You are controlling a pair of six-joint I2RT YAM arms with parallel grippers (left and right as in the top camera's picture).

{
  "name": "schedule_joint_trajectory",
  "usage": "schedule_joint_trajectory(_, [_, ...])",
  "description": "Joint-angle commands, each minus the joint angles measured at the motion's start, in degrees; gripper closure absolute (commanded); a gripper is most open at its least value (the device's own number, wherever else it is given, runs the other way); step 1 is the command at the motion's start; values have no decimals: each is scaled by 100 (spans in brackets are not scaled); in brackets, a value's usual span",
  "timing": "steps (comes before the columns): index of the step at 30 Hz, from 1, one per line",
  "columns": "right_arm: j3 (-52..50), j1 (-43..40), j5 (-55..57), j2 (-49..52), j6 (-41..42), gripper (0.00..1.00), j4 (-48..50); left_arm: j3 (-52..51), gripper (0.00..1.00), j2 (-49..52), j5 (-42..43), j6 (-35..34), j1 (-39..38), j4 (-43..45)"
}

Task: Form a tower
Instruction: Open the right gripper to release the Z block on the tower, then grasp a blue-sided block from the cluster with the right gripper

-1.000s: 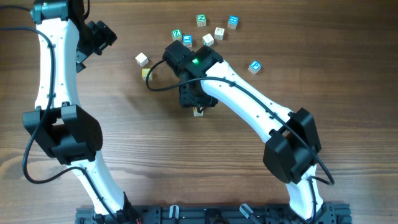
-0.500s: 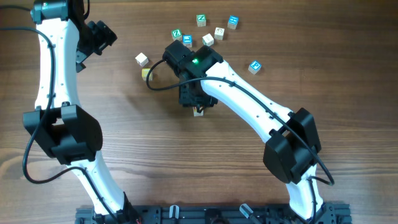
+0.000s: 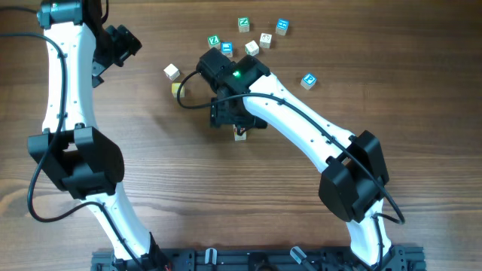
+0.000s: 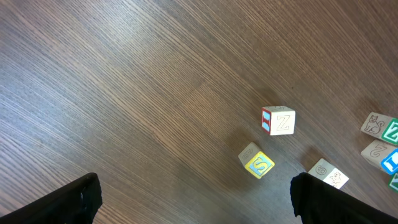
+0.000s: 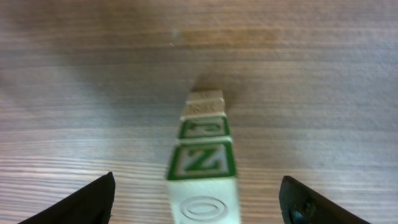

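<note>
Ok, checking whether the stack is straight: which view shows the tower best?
Right wrist: the tower stands full-height, green Z cube clear. Overhead shows just a sliver beneath the right arm; left wrist doesn't show it.

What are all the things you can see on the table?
tower: one, pale wood with green faces, "Z" near the top, mid-table
green cubes: two, green, far side
blue cubes: three, blue, far side, one off to the right
pale cubes: three, plain wood, far side
yellow cube: one, yellow, left of tower
table: one, brown wood
arms: two, white and black
left gripper: one, black, open, far left
right gripper: one, black, open around tower
</note>
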Motion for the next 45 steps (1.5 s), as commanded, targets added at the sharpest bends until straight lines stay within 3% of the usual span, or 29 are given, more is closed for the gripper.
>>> schedule_joint_trajectory(1, [374, -94, 15, 131, -492, 12, 66, 48, 0, -20, -13, 26, 2, -2])
schedule_joint_trajectory(6, [1200, -667, 11, -109, -1432, 0, -63, 48, 0, -20, -13, 26, 2, -2])
schedule_joint_trajectory(18, [885, -2465, 15, 262, -1628, 0, -190, 48, 0, -20, -13, 26, 2, 0])
schedule_joint_trajectory(28, [-909, -3287, -9, 776, -1611, 0, 2197, 48, 0, -20, -13, 26, 2, -2])
schedule_joint_trajectory(29, [-1071, -3287, -39, 791, -1609, 2, 2420, 48, 0, -20, -13, 26, 2, -2])
schedule_joint_trajectory(32, [-1316, -3274, -76, 798, -1609, 30, 2677, 48, 0, -20, -13, 26, 2, 0])
schedule_joint_trajectory(36, [-1316, -3272, -46, 798, -1633, 48, 2546, 48, 0, -20, -13, 26, 2, -2])
schedule_joint_trajectory(39, [-1239, -3300, 13, 767, -1633, 48, 2487, 48, 0, -20, -13, 26, 2, -2])
schedule_joint_trajectory(43, [-1023, -3303, 15, 748, -1932, 40, 2472, 48, 0, -20, -13, 26, 2, -2])
schedule_joint_trajectory(45, [-999, -3303, 13, 748, -1930, 42, 2485, 48, 0, -20, -13, 26, 2, -2])
